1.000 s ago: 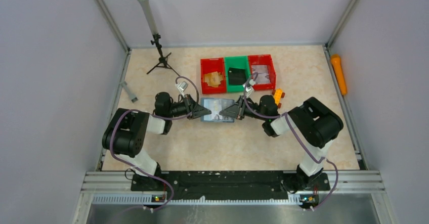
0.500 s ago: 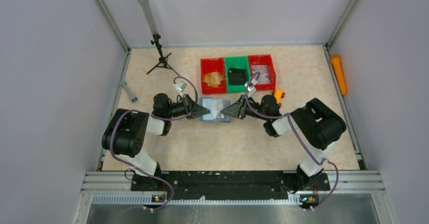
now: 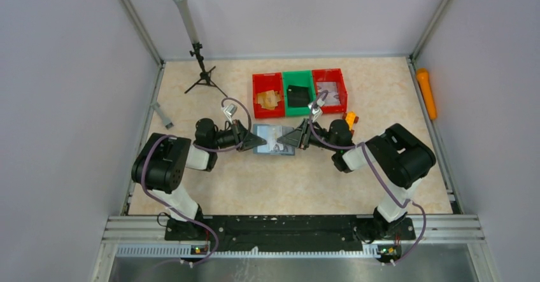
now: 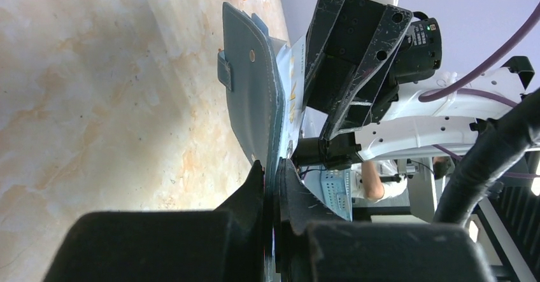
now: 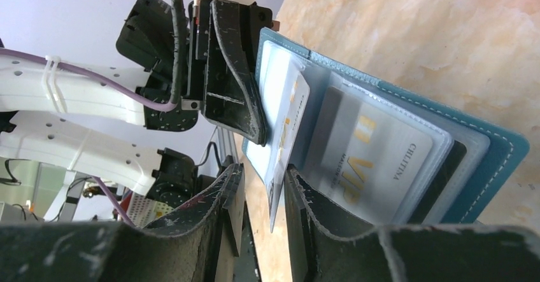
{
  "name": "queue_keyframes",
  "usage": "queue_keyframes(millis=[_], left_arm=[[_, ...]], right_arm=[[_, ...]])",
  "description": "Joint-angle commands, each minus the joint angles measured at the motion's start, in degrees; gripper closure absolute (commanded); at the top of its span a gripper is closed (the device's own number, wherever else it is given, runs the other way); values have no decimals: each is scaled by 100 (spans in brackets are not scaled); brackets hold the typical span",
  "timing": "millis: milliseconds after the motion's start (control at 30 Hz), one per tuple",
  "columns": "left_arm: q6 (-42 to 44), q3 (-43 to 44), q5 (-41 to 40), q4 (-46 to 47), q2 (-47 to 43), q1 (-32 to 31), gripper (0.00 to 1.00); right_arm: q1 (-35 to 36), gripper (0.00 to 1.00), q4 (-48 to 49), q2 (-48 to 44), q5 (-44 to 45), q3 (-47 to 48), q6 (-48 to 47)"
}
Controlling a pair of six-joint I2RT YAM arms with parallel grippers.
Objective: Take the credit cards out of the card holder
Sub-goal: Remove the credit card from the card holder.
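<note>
Two cards at least showed in the card holder (image 5: 446, 123), which was held opened out above the middle of the table (image 3: 286, 186), inner face up, just in front of a row of bins (image 3: 298, 92). It did not rest on the surface but was held up well above it. A white card (image 5: 290, 116) stuck partway out of a clear sleeve, and a VIP card (image 5: 376, 155) sat fully home in the next pocket.

The holder looked light, thin and soft, likely to flop at its fold unless braced. The sleeves seemed slick, so a card would probably slide freely once started. The cards themselves appeared stiff, thin and smooth, and best pinched flat on the protruding edge, then drawn straight along the pocket.

The left gripper (image 4: 270, 167) was clenched on the holder's left edge, anchoring it. Opposite, the right gripper (image 5: 264, 177) had its jaws parted, one on each side of the white card's free edge, with a gap showing and no squeeze on it. That edge seemed the sensible spot to grasp.
</note>
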Motion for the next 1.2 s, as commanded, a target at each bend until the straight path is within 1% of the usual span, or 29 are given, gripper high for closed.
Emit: queue_keyframes(millis=[0,33,67,200,267,467,600,700,967,1100,1167], left_arm=[[-2,126,195,457,8,-89,100],[18,126,197,446,3,-106,100],[34,133,195,414,-5,-112,100],[96,127,167,332,-49,-113,100],[155,126,158,247,-101,-113,100],[517,57,-13,-279,-426,-32,100],[863,38,-188,-855,-724,17,100],[1037,30,-300,-1113,-879,19,100],[1504,62,-577,-1882,-1192,28,100],[1558,78,-620,-2014,-1233,28,100],[1562,74,-628,-2021,-1233,28,100]], right_arm=[[-63,69,509,-185,-104,22,-2],[-63,70,477,-194,-98,26,-12],[-63,73,448,-203,-88,28,-20],[-63,93,327,-215,-46,39,-68],[-63,100,220,-235,1,39,-126],[-63,100,-371,-447,240,60,-444],[-63,100,-660,-596,417,44,-606],[-78,100,-891,-671,564,35,-699],[-299,100,-1179,-864,890,-132,-726],[-389,100,-1307,-1001,976,-174,-770],[-412,100,-1518,-1108,1092,-182,-864]])
